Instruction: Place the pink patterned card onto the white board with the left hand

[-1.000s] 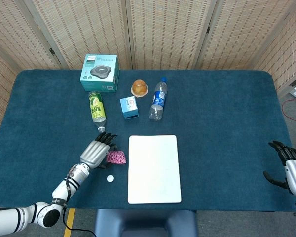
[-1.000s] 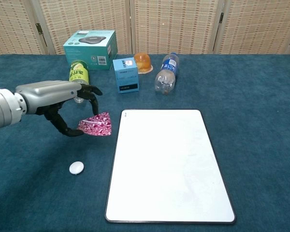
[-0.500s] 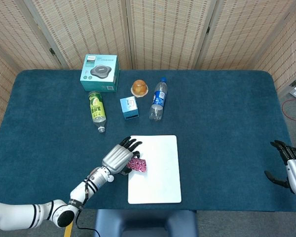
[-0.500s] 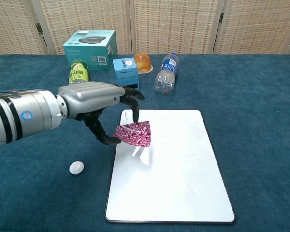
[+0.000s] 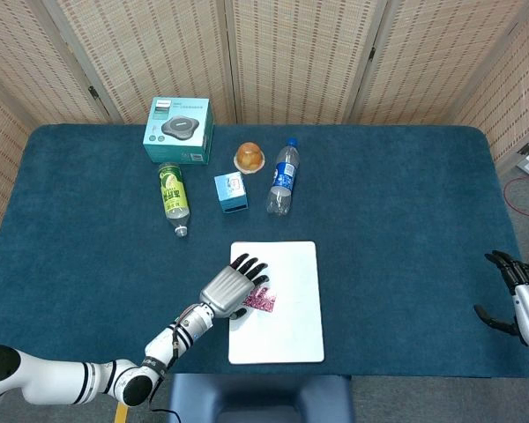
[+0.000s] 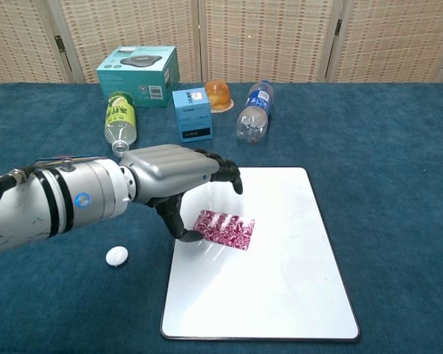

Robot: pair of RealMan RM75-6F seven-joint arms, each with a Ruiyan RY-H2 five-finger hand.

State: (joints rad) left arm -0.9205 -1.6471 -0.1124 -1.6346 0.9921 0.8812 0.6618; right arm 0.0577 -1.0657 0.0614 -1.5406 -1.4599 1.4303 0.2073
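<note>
Two hands are in view. Left hand (image 6: pixel 179 179) sits at centre-left of the chest frame, over the left part of the board (image 6: pixel 280 280), fingers arched forward and apart, thumb (image 6: pixel 179 226) curled down beside the left edge of the card (image 6: pixel 224 228). Whether the thumb touches the card, or the hand holds it at all, cannot be determined from either view. Card lies on the board's upper-left area, about flat, inside the board's outline. In the head frame the same hand (image 5: pixel 231 287) shows at lower centre with the card (image 5: pixel 261 300) just right of it on the board (image 5: pixel 291 326). Right hand (image 5: pixel 522 304) is at the far right edge of the head frame, fingers spread, holding nothing. Small white disc (image 6: pixel 117 256) rests on the table (image 6: pixel 399 147) at lower left, apart from the board. Across the upper part of the frame lie a green bottle (image 6: pixel 120 117) on its side, a teal box (image 6: pixel 139 74), a small blue box (image 6: pixel 193 114), an orange object (image 6: pixel 218 95) and a clear bottle (image 6: pixel 255 112) on its side.
</note>
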